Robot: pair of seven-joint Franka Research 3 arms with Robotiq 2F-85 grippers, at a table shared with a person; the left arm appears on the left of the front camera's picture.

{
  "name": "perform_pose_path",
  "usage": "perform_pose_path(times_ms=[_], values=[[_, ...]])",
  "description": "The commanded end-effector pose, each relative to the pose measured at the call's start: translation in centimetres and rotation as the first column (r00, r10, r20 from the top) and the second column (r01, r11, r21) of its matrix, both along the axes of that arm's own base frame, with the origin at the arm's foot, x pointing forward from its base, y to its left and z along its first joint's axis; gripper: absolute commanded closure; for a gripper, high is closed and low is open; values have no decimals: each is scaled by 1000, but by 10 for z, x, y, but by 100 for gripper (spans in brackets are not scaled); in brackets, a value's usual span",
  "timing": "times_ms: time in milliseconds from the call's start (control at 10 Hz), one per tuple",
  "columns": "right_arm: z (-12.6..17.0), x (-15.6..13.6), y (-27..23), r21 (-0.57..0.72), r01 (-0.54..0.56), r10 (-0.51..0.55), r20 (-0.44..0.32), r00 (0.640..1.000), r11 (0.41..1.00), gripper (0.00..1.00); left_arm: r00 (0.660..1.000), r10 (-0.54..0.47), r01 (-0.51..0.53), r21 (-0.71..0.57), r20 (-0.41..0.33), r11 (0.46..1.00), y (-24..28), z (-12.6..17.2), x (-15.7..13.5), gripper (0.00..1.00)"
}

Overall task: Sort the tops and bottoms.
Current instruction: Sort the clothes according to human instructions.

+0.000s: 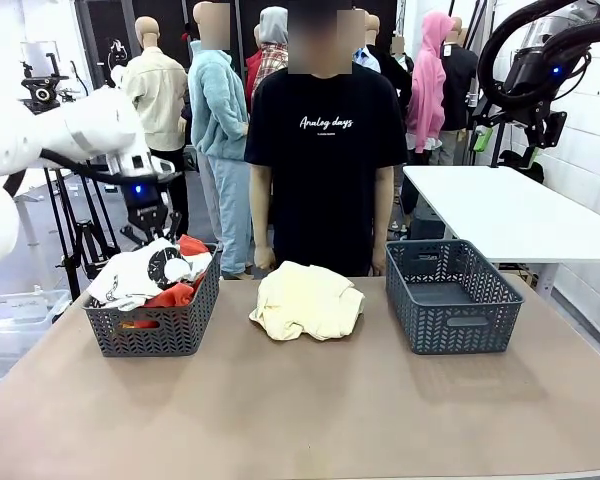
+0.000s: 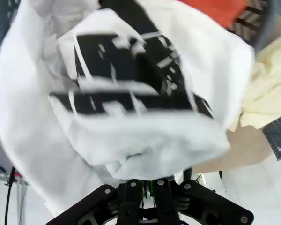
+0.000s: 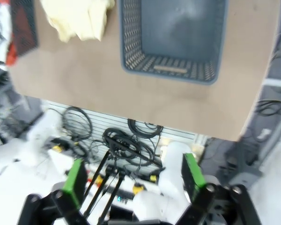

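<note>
The left gripper (image 1: 148, 228) is clamped tight on a fold of the white garment (image 1: 145, 270) with black print, which hangs from it onto the left basket (image 1: 155, 335), on top of the orange-red garment (image 1: 176, 295). Whether it is going in or coming out I cannot tell. Either way, the grip should stay firm and the move should be straight up or down over the basket's middle, so the loose cloth clears the rim and does not drag the orange-red piece along. The pale yellow garment (image 1: 308, 300) lies bunched on the table (image 1: 300, 410) between this basket and the right basket (image 1: 450, 325). The right gripper (image 3: 133, 177) waits high up, fingers spread wide and holding nothing. The person's black T-shirt (image 1: 325, 150) reads "Analog days"; the white garment's print is too blurred to read.
</note>
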State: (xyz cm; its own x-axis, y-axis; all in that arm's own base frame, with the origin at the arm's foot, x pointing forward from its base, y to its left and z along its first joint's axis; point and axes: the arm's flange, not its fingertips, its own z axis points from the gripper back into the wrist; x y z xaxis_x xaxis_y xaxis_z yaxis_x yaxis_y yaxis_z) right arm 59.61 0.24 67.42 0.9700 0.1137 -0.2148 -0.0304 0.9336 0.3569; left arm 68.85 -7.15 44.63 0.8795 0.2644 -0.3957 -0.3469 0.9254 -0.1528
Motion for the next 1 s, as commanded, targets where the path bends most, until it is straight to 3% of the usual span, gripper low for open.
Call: perform_pose_path(times_ms=[0, 300, 500, 600, 800, 900], values=[[4, 2, 1, -4, 14, -14, 3, 1000, 1000, 0, 998, 65, -63, 47, -28, 997, 2, -24, -24, 100], [4, 2, 1, -4, 14, -14, 3, 1000, 1000, 0, 992, -126, 117, 295, 12, 948, -34, -42, -28, 100], [4, 2, 1, -4, 14, -14, 3, 1000, 1000, 0, 985, -157, 110, 426, 76, 898, -34, -66, -27, 100], [4, 2, 1, -4, 14, -14, 3, 1000, 1000, 0, 985, -137, 89, 375, 105, 923, -30, -67, -25, 100], [4, 2, 1, -4, 14, -14, 3, 1000, 1000, 0, 959, -157, 73, 330, 236, 941, -17, -54, -26, 100], [4, 2, 1, -4, 14, -14, 3, 1000, 1000, 0, 960, -154, 70, 330, 235, 941, -14, -55, -26, 100]])
